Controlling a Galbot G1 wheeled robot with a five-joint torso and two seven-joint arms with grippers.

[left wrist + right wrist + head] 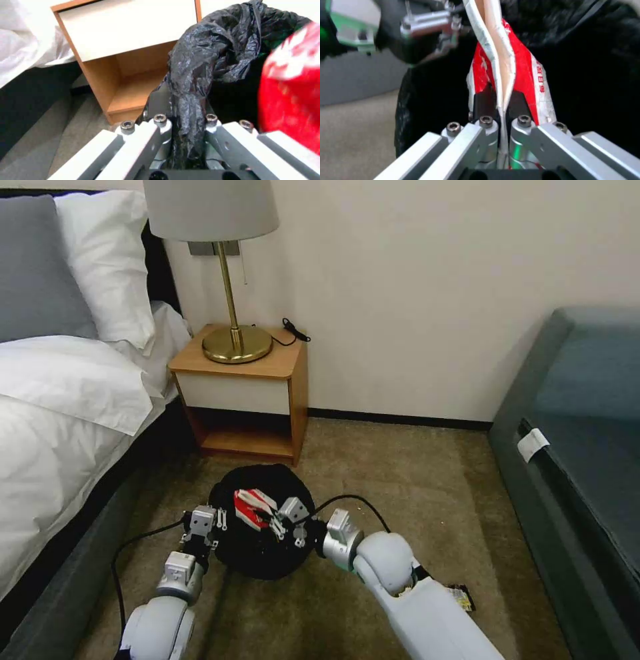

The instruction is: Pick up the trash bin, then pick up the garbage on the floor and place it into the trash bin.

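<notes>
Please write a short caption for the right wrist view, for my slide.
Right hand pinches the crushed red-and-white paper cup over the black-lined trash bin.

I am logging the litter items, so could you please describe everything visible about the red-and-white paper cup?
The paper cup is crushed flat, red with white patches and small red print, its pale inside showing along the folded rim. The right gripper pinches it between shut jaws, holding it over the open mouth of the black-bagged trash bin.

A fold of the trash bin's (213, 57) black bag is pinched between the left gripper's (186, 117) closed fingers. A red-and-white cup (293, 97) is seen beside it, a wooden nightstand (126, 47) behind.
</notes>
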